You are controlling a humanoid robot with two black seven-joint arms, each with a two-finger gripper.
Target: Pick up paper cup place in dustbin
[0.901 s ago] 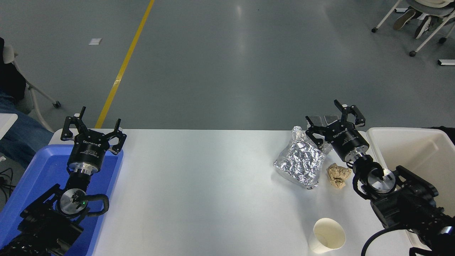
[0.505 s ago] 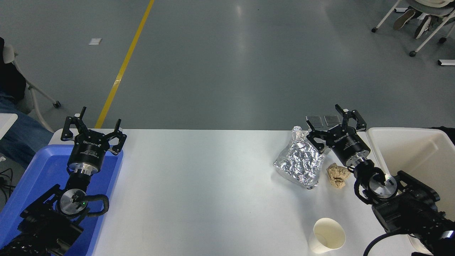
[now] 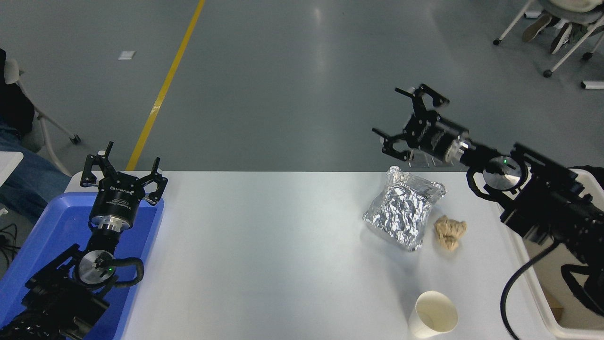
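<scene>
The white paper cup stands upright near the table's front edge, right of centre, its cream inside showing. The off-white dustbin is at the far right, mostly hidden behind my right arm. My right gripper is open and empty, raised high beyond the table's far edge, far from the cup. My left gripper is open and parked at the lower left over the blue tray.
A crinkled silver foil tray lies at the right back of the table. A crumpled brown paper ball lies beside it. A blue tray sits at the left edge. A person's legs and chairs are at the top right.
My right arm has lifted and swung up and to the left, from just above the foil tray to high beyond the table's far edge. The cup has not moved.
</scene>
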